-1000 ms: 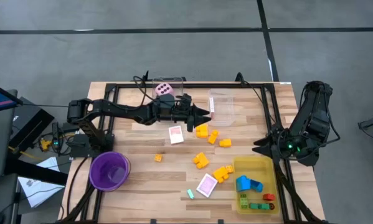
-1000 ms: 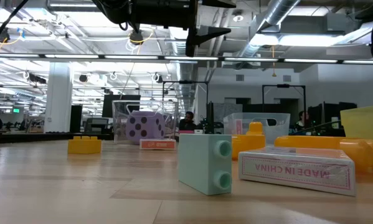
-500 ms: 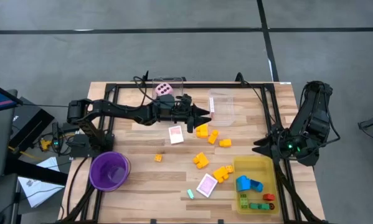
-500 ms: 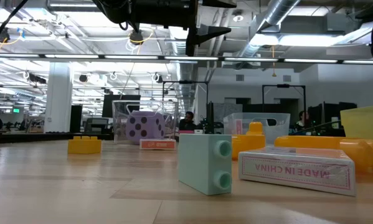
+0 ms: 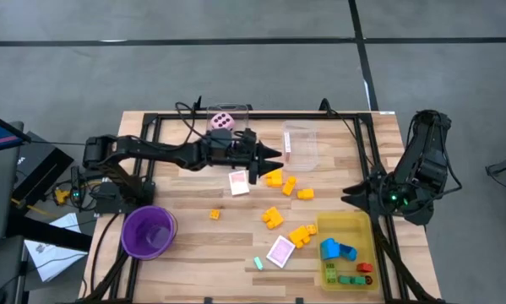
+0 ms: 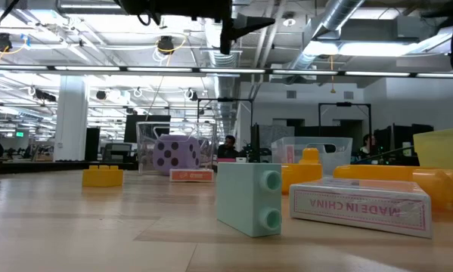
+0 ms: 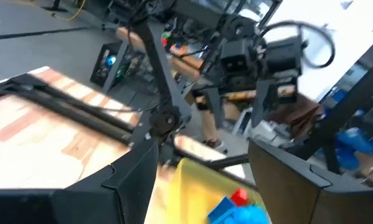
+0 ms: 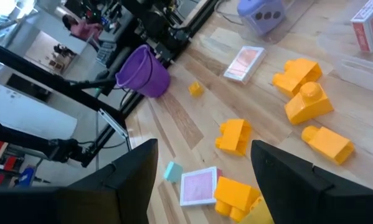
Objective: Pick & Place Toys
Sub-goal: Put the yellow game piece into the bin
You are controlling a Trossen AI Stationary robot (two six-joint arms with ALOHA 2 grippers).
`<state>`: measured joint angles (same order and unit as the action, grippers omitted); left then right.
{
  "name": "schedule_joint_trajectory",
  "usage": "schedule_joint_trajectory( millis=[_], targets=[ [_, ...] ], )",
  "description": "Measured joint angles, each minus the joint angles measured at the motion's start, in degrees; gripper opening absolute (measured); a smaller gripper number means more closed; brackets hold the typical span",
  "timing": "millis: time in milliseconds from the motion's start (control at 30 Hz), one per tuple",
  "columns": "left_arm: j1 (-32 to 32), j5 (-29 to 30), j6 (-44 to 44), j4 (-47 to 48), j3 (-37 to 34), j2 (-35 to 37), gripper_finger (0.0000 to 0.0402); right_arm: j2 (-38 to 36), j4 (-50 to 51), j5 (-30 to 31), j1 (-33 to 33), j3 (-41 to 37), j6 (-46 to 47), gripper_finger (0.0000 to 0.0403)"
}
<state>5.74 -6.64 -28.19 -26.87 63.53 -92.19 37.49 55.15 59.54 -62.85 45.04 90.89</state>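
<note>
Left gripper [image 5: 268,155]: we see it raised high over mid-table, fingers parted, holding nothing.
Right gripper [image 5: 351,193]: parked at the right edge, fingers apart, empty.
Toys: yellow blocks [image 5: 274,218] lie scattered mid-table; blue block [image 5: 337,250] sits in the tray [image 5: 344,223].
Dice [image 5: 223,122]: in the clear box at the far edge.

Left wrist view motion-blurred throughout; yellow tray [image 7: 192,186] cut off at the frame edge, blue toy [image 7: 236,210] inside only partly visible. Low view: left gripper [image 6: 241,29] cropped at the top edge. High view: small pieces in tray corner [image 5: 347,275] too tiny to identify.
</note>
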Motion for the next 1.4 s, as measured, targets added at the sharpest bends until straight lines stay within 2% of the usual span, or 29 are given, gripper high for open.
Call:
schedule_joint_trajectory(
  millis=[467,967,1100,1400],
  targets=[
    [-0.26,3.7,6.78,14.91,0.02,9.02,0.0246,-0.02,-1.03,6.77,-0.02,0.0,0.04,0.0249],
    [-6.65,3.86,8.92,28.11,0.02,9.06,0.0246,3.17,-5.69,11.57,0.13,0.0,0.17,0.0249],
    [-8.16,6.56,8.84,29.85,0.0,9.06,0.0246,4.05,-8.27,11.68,1.22,0.0,0.13,0.0249],
    [-10.7,8.42,9.25,34.53,0.0,9.06,0.0246,4.62,-11.83,12.45,3.08,0.0,-1.7,0.0249]
  ],
)
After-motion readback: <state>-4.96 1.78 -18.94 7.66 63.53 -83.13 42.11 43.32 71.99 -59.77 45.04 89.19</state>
